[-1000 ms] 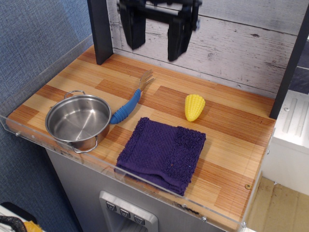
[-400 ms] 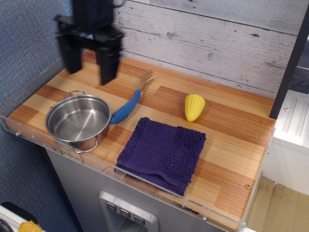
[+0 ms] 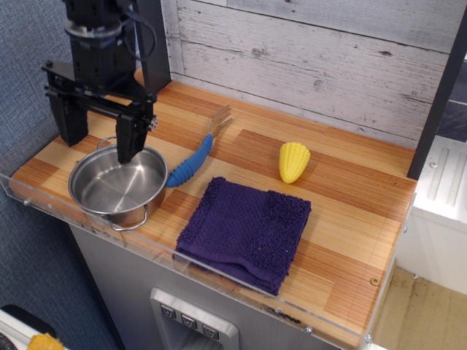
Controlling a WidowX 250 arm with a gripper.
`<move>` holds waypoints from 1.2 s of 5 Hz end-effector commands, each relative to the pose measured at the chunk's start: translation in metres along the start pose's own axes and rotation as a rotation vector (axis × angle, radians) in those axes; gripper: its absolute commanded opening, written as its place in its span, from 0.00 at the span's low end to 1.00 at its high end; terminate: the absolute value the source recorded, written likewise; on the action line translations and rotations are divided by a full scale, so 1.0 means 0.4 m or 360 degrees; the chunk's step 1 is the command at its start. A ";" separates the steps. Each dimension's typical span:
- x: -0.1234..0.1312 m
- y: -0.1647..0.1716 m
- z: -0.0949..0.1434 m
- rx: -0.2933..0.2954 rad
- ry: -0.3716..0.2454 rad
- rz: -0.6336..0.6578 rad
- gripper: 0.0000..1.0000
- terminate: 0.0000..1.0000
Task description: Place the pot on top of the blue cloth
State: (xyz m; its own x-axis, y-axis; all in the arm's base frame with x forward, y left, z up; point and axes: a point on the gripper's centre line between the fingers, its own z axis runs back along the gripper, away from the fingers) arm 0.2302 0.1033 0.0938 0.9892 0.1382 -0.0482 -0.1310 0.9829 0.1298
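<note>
The pot [image 3: 117, 187] is a small shiny steel pot with wire loop handles, standing upright at the front left of the wooden counter. My black gripper [image 3: 98, 137] hangs open just above the pot's far rim, one finger [image 3: 128, 137] over the pot's inside and the other finger [image 3: 71, 124] outside its left edge. It holds nothing. The blue cloth [image 3: 244, 230] is a folded indigo towel lying flat to the right of the pot near the front edge, with nothing on it.
A blue-handled fork [image 3: 193, 161] lies between pot and back wall, its handle end touching the pot's right side. A yellow toy corn [image 3: 293, 161] lies behind the cloth. A clear acrylic rim [image 3: 219, 273] lines the front edge. A black post [image 3: 154, 44] stands at the back left.
The gripper has moved from the upper back of the scene leftward and down, and now hangs open low over the pot's far rim. Pot, cloth, fork and corn have not moved.
</note>
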 end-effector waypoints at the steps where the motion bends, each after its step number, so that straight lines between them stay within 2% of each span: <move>1: 0.030 -0.009 -0.019 0.0029 -0.0083 0.0085 1.00 0.00; 3: 0.067 -0.052 -0.120 -0.0035 -0.0041 -0.0074 1.00 0.00; 6: 0.084 -0.104 -0.159 -0.0074 -0.0012 -0.0125 1.00 0.00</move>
State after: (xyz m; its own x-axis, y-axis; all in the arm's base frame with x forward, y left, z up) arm 0.2642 0.0801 0.0242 0.9961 0.0681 -0.0562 -0.0634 0.9946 0.0820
